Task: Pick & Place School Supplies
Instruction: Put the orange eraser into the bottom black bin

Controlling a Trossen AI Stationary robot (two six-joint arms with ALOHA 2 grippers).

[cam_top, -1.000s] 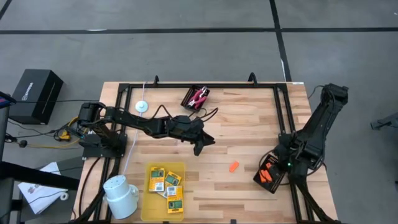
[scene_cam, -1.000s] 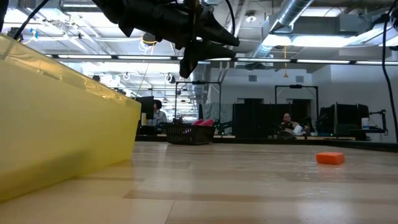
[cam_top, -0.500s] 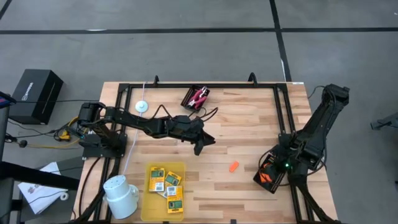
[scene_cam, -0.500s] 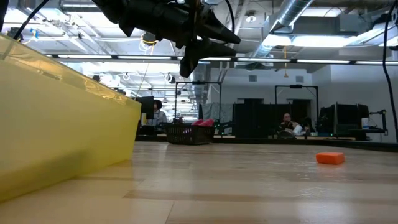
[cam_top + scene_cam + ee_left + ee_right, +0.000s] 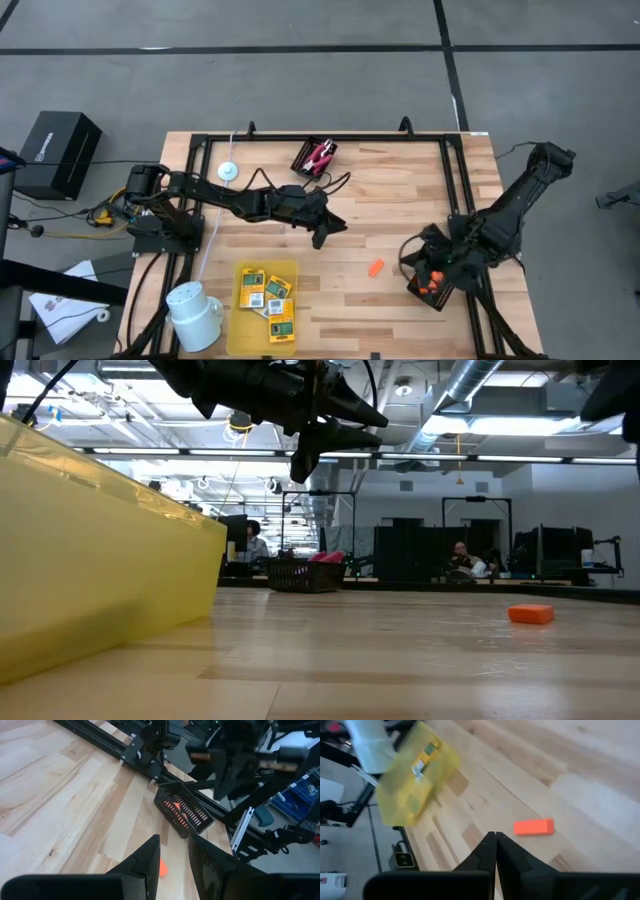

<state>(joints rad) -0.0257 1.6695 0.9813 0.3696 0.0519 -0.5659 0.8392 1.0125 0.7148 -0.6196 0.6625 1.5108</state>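
Several yellow-and-green packets [image 5: 266, 294] lie in a yellow tray [image 5: 240, 325] at the near edge. One orange piece [image 5: 376, 268] lies flat on the table, seen too in the right wrist view [image 5: 534, 826]. More orange pieces [image 5: 433, 283] sit in a black basket [image 5: 182, 812] near the right edge. The pink-handled tool [image 5: 320, 155] rests in a second black basket at the far edge. My left gripper [image 5: 321, 236] hovers over mid-table, narrowly open and empty. My right gripper [image 5: 495, 842] is shut and empty, by the right basket, pointing at the loose orange piece.
A white mug [image 5: 195, 310] stands left of the yellow tray, a white disc [image 5: 229, 172] lies near the far left corner. A black metal frame [image 5: 330, 136] borders the table. Only the loose orange piece lies between the tray and the right basket.
My right arm has swung from above the right basket toward the table's left, its gripper turning toward the loose orange piece. The left arm has kept still, and no object has moved.
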